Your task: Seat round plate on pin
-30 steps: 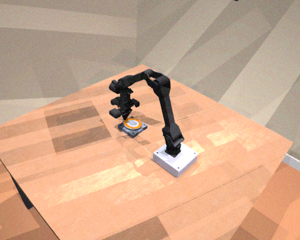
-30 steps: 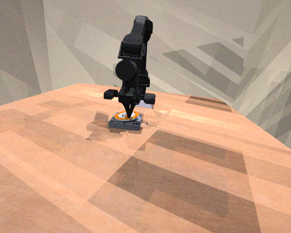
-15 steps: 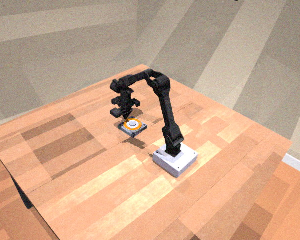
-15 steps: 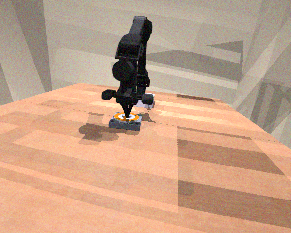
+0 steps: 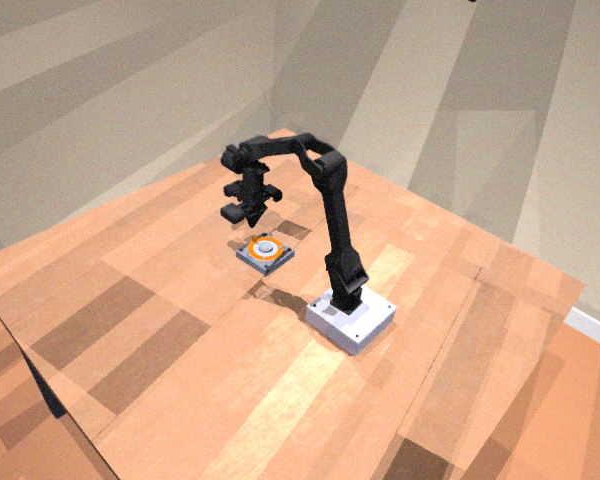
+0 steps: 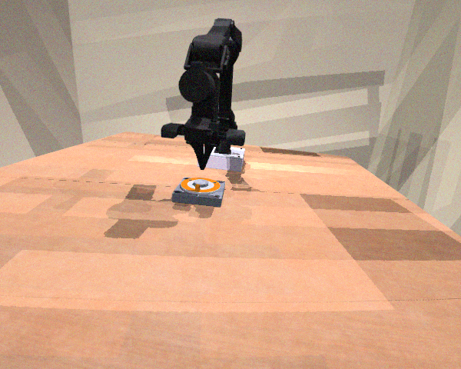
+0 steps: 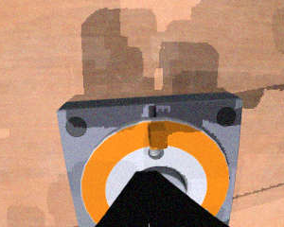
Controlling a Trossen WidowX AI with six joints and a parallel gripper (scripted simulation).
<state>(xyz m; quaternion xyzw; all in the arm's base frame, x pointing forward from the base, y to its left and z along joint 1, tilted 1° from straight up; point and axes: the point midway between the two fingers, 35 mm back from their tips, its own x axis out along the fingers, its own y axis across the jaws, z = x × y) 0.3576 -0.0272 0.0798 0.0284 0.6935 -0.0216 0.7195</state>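
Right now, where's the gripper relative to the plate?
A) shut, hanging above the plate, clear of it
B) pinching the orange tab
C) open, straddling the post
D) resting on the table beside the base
A: in the exterior view the gripper has its fingers together at a point, with a visible gap of table between the tip and the plate on the base.

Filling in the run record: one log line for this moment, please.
gripper: shut, empty, above plate | plate: on base, untouched | tab: by hole
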